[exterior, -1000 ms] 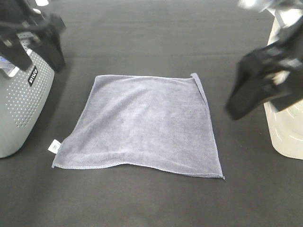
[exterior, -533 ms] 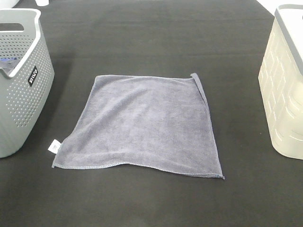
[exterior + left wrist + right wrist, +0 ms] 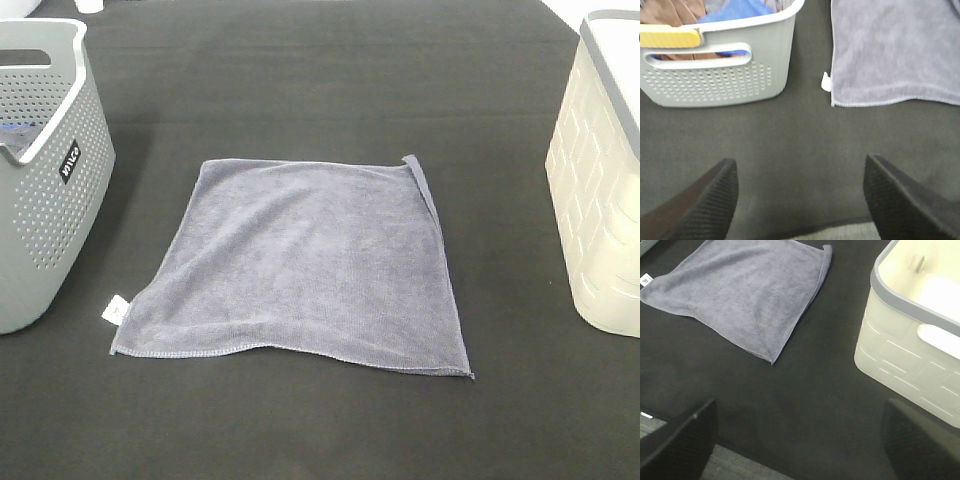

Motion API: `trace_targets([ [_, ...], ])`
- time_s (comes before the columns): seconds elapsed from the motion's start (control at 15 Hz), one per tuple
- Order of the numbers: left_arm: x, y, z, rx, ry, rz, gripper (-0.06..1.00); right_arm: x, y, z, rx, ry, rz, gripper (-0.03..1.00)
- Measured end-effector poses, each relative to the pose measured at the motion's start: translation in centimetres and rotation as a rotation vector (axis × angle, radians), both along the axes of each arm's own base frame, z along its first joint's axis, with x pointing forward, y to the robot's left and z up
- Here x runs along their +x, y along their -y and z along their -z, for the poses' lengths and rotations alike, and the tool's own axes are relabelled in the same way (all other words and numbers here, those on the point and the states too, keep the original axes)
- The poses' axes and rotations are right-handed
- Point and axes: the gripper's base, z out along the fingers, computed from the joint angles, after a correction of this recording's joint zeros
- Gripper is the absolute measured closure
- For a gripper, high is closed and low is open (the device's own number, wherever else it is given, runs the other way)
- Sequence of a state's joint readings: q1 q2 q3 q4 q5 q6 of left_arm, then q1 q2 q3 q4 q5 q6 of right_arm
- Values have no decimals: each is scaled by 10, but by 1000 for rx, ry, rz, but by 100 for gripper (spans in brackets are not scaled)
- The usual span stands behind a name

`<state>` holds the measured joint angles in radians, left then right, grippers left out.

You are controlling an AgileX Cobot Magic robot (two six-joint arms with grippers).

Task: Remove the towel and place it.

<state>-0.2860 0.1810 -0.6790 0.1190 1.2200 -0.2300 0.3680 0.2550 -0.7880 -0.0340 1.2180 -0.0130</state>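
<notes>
One towel (image 3: pixel 305 265) lies spread flat on the black table (image 3: pixel 330 70), between two baskets and touching neither. Its far right corner is folded over, and a small white tag (image 3: pixel 116 310) sits at the near left corner; any print on it is too small to read.

The grey perforated basket (image 3: pixel 45 190) on the left and the cream basket (image 3: pixel 605 200) on the right are both cut off by the overhead view's edges. Only the left wrist view shows brown and blue items inside the grey basket and a yellow grip on its rim.

Neither arm appears overhead. The left gripper (image 3: pixel 800 200) and right gripper (image 3: pixel 800 440) show in their wrist views alone, fingers well apart, holding nothing.
</notes>
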Motion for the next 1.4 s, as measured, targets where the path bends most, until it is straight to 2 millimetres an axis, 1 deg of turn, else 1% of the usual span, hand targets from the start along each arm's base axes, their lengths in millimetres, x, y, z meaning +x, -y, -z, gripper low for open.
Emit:
trace_targets([
  [0.07, 0, 0, 0, 0, 0, 0, 28, 0, 0, 0, 0, 0, 0, 12],
  [0.13, -10, -3, 6, 2, 49, 10, 28, -11, 3, 11, -9, 40, -37, 12],
  [0.27, -23, -5, 18, 8, 104, 44, 28, -23, 4, 26, 11, 73, -78, 12],
  [0.4, -24, 0, 27, 7, 90, 115, 28, -29, 3, 46, 22, 76, -115, 12],
  [0.53, -17, 8, 32, -23, 120, 167, 28, -23, -2, 64, 2, 34, -149, 12],
  [0.67, -12, 10, 35, -22, 145, 182, 28, -14, -7, 81, -3, 13, -175, 13],
  [1.0, -12, 11, 35, -13, 150, 198, 28, -11, -10, 82, 12, 39, -190, 14],
  [1.07, -12, 12, 35, -18, 148, 168, 28, -11, -10, 82, 13, 39, -190, 14],
  [1.13, -12, 14, 35, -22, 149, 104, 28, -11, -11, 82, 17, 39, -175, 14],
  [1.27, -11, 16, 34, -10, 159, -92, 28, -10, -13, 82, 20, 40, -62, 14],
  [1.4, -10, 17, 34, -1, 162, -210, 28, -9, -14, 82, 22, 40, 33, 15],
])
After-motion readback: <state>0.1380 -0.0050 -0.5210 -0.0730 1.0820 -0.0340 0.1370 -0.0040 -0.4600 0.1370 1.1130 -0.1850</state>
